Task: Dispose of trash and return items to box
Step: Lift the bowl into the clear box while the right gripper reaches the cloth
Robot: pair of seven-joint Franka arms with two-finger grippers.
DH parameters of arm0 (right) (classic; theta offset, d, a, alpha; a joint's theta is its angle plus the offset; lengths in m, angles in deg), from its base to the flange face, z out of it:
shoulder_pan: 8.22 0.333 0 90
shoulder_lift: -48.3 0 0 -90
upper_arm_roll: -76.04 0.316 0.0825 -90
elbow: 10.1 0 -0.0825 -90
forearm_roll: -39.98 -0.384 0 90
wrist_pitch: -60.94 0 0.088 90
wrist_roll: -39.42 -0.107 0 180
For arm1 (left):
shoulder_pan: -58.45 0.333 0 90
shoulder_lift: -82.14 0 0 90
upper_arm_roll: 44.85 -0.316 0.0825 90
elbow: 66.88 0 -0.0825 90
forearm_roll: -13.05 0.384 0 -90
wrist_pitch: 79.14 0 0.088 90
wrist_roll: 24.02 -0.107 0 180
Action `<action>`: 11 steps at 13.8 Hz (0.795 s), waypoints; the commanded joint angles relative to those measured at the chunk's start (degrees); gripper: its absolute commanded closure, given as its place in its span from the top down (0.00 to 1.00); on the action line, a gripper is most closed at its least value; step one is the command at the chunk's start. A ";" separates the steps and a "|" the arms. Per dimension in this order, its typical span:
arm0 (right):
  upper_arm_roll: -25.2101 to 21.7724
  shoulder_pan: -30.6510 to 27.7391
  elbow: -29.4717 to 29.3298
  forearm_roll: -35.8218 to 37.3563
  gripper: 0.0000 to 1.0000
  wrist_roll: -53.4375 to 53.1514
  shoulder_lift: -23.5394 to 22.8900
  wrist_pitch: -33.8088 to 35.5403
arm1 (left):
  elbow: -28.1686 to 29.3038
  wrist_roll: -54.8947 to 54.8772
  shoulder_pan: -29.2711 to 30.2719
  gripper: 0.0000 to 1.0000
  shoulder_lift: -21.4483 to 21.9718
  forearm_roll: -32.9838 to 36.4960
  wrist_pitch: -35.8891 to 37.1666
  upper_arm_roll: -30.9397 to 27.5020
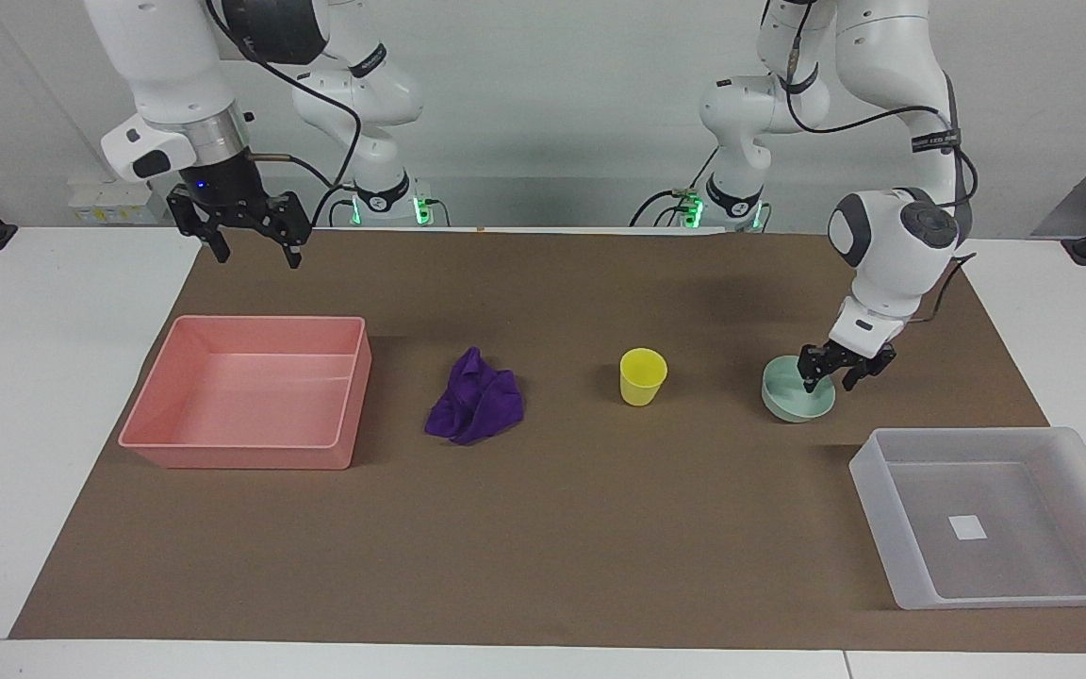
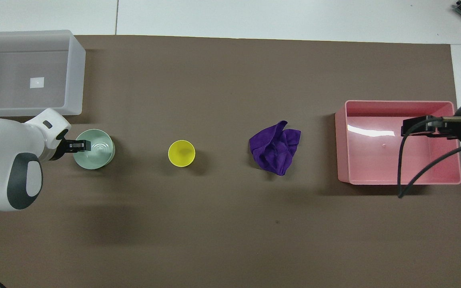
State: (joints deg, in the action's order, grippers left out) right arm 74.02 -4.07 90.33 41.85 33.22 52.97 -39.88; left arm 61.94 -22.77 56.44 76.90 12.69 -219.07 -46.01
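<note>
**Left gripper straddles the bowl's rim**

The right gripper (image 1: 247, 247) hangs in the air over the pink tray (image 1: 251, 391), its fingers spread with nothing between them.

A row of things lies across the brown mat (image 1: 543, 528). At the right arm's end sits the pink tray. Beside it we see the purple rag (image 1: 475, 409), bunched into folds, then the yellow cup (image 1: 643, 376) standing upright, then the mint-green bowl (image 1: 793, 394) toward the left arm's end. The left gripper (image 1: 834, 375) is down at the bowl, one finger inside it and the other outside its rim; we cannot tell whether the fingers are pinching the wall yet.

Farthest from us, at the left arm's end, stands the translucent box (image 1: 892, 528), a small white label (image 1: 967, 527) on its floor.
</note>
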 commanded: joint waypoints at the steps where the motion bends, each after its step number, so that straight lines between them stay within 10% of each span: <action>1: 0.26 2.87 2.40 -0.73 1.00 -2.04 -1.14 -4.28 | 1.08 1.82 -0.54 0.00 0.49 0.27 -1.40 -0.16; 11: 0.34 18.09 2.66 -0.73 1.00 -15.68 -19.15 -26.78 | -13.22 -1.86 0.95 0.00 5.42 0.36 18.80 -0.59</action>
State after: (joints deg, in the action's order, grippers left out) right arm 74.44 13.12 93.14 41.61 18.41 36.47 -64.15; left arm 53.32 -22.90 56.55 82.63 12.64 -205.02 -46.44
